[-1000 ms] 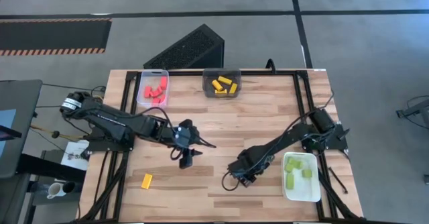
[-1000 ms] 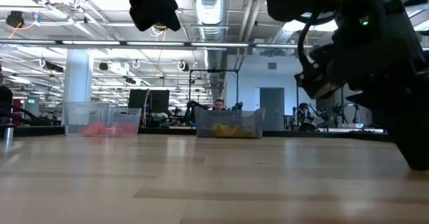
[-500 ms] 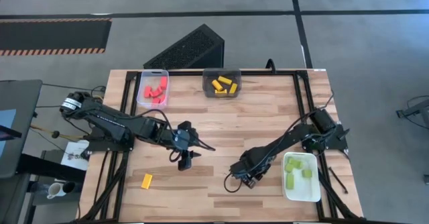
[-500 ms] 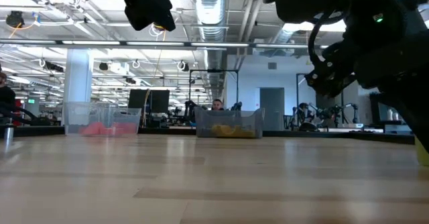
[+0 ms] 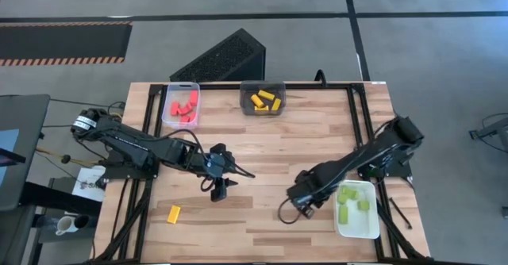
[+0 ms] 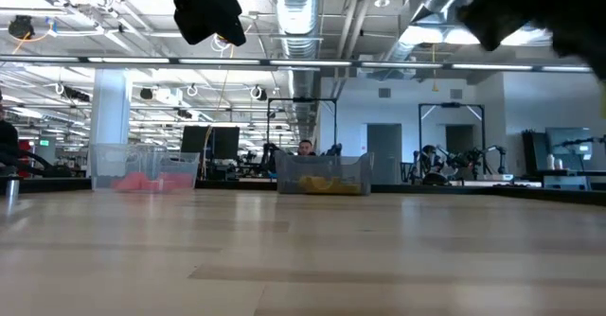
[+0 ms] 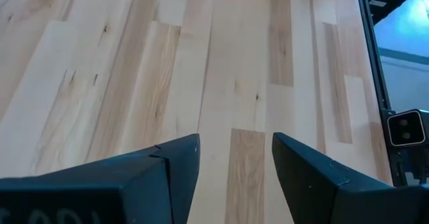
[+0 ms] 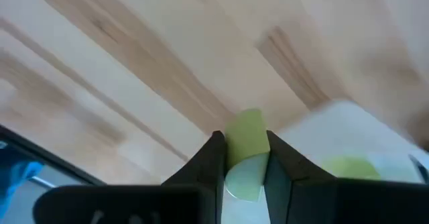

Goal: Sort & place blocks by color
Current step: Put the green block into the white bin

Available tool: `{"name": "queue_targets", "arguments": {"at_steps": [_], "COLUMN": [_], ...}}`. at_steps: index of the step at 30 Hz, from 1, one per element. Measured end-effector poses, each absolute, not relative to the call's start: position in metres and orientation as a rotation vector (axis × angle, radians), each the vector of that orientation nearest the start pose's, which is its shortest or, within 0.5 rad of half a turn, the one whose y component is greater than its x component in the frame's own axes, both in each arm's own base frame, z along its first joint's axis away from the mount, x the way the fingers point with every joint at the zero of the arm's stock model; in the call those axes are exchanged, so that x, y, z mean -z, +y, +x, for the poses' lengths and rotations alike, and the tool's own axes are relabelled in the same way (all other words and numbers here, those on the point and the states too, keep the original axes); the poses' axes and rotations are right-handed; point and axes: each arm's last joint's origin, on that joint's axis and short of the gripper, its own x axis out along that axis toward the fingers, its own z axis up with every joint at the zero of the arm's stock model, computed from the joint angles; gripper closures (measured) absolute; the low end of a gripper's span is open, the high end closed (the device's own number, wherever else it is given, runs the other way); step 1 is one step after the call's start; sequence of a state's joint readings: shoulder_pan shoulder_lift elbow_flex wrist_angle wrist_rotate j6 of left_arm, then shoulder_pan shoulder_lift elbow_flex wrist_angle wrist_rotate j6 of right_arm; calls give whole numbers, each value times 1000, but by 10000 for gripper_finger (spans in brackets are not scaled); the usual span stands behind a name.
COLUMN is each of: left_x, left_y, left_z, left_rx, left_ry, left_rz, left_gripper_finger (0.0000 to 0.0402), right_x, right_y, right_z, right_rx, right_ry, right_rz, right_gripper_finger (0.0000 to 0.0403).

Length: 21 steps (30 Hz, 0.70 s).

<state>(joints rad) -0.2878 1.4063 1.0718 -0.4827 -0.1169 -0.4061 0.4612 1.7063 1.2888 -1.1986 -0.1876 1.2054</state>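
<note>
My right gripper [image 8: 242, 158] is shut on a light green block [image 8: 245, 135] and hangs over the table beside the left edge of the white tray [image 5: 367, 230]. The tray holds other green blocks [image 5: 347, 195]. In the high view the right gripper [image 5: 309, 201] hides its block. My left gripper [image 5: 222, 187] hovers open over the table's middle left, and bare wood shows between its fingers [image 7: 234, 150]. One yellow block [image 5: 174, 213] lies flat on the table near the front left. My right gripper pinches the green block between its two fingers. The block's free end [image 8: 248, 123] sticks out past the fingertips [image 8: 213, 150]. The block is lifted clear of the table. The fingers come at it from above.
A clear tray [image 5: 182, 119] with red blocks [image 5: 183, 105] and a dark grey tray [image 5: 246, 98] with yellow blocks [image 5: 265, 101] stand at the far edge. A black slanted box [image 5: 226, 56] sits on the floor beyond the table. The left arm [image 5: 135, 144] lies along the table's left side.
My right gripper has shut on the green block, risen from the table, and moved toward the table's right edge and the white tray. The block has come up clear of the wood with it.
</note>
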Motion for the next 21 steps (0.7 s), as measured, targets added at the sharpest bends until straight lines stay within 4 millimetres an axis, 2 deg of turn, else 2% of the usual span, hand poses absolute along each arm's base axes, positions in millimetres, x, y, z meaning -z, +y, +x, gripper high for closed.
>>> {"name": "queue_targets", "arguments": {"at_steps": [5,10,15,21], "left_x": [-269,-269,-268,-268], "left_y": [-80,-80,-80,-80], "left_z": [282,282,281,281], "left_rx": [-4,-10,-15,-1], "left_ry": [828,836,845,845], "left_rz": [-226,-233,-239,-248], "left_gripper_finger": [231,231,231,231], "right_x": [-247,-255,-248,-224], "right_y": [141,154,168,182], "right_z": [236,215,193,169], "right_rx": [594,609,602,529], "right_ry": [1688,1692,1744,1775], "right_rz": [632,593,596,652], "right_gripper_finger": [326,325,325,325]}}
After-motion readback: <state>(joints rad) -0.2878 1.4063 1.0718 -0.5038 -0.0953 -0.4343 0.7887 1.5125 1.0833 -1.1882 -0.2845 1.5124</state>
